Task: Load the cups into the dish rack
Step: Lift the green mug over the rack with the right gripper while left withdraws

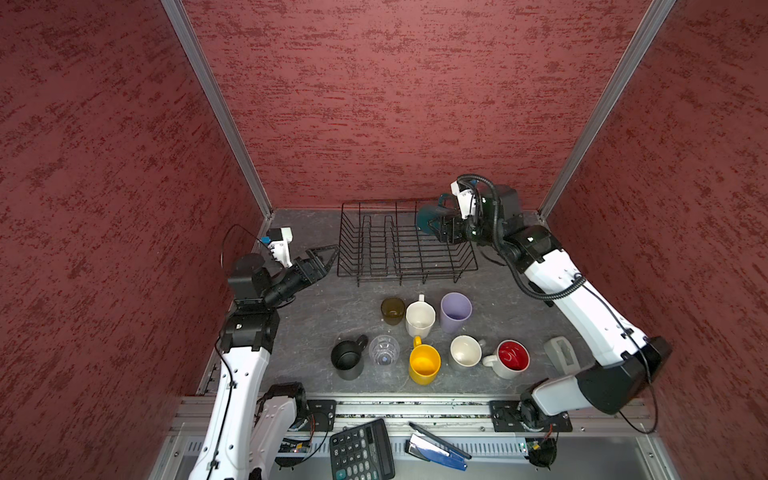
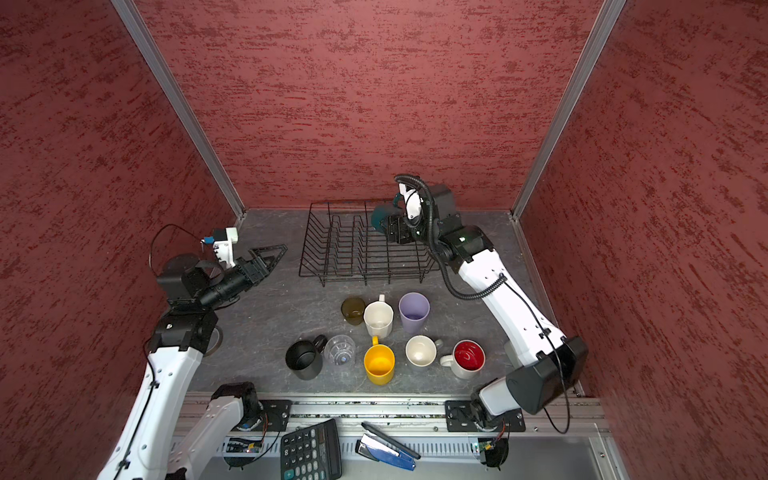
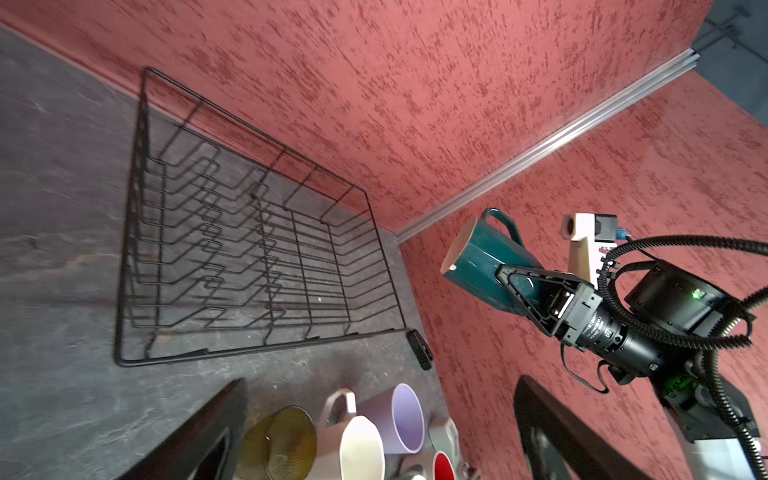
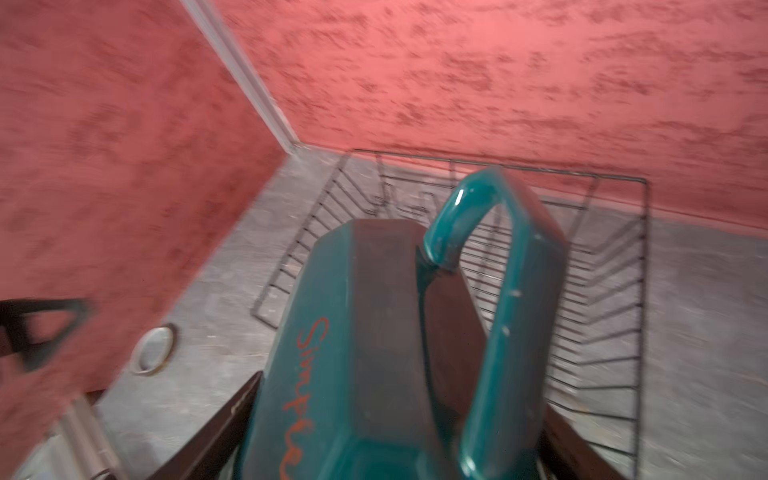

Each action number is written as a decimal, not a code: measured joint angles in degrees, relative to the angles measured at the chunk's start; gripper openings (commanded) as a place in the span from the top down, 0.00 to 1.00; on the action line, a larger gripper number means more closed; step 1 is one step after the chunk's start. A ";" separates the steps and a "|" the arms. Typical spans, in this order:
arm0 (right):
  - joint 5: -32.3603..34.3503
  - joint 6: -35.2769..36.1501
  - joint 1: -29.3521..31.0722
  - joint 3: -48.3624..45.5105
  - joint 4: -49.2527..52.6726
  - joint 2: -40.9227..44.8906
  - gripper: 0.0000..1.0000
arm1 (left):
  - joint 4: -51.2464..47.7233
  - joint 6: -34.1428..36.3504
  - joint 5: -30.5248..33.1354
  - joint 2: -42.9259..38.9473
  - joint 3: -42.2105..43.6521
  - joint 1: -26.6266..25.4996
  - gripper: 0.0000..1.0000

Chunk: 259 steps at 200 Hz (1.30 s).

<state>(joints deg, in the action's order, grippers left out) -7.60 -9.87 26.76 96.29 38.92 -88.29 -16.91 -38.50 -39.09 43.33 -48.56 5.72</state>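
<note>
left gripper (image 1: 331, 254) sits just left of the dish rack (image 1: 409, 254), fingers spread wide, empty. Rack is a black wire basket with upright loops in its left part. Over the rack's right end the right gripper (image 1: 435, 226) clamps the teal mug (image 1: 424, 219), clear of the wires. Mug has a faceted body and lies tipped on its side, pale mouth facing left, handle up, red script on the wall.

In front of the rack, upright on the table (image 1: 316, 316):
- black mug (image 1: 348, 357)
- clear glass (image 1: 384, 350)
- olive-brown glass (image 1: 392, 309)
- white mug (image 1: 419, 318)
- yellow mug (image 1: 424, 363)
- lavender tumbler (image 1: 456, 311)
- grey mug (image 1: 465, 351)
- white mug with red inside (image 1: 511, 357)

Right wrist view is blurred. The script reads "Simple", and the teal mug's mouth is hidden there.
</note>
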 measured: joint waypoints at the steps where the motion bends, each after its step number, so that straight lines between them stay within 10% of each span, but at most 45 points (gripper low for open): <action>1: 0.11 0.07 -0.02 0.20 0.20 -0.20 1.00 | -0.22 0.13 0.31 -0.24 0.00 0.11 0.00; 153: 14.60 7.87 -5.75 47.82 24.37 -42.23 1.00 | -14.88 17.51 14.64 -10.71 -1.29 1.75 0.00; 259: 20.90 11.52 -7.48 49.90 23.23 -51.43 1.00 | -19.76 22.49 19.71 -13.07 0.90 1.79 0.00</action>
<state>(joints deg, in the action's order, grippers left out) 13.30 1.65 19.29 146.19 62.15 -139.72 -36.67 -16.01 -19.38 30.26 -47.66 7.51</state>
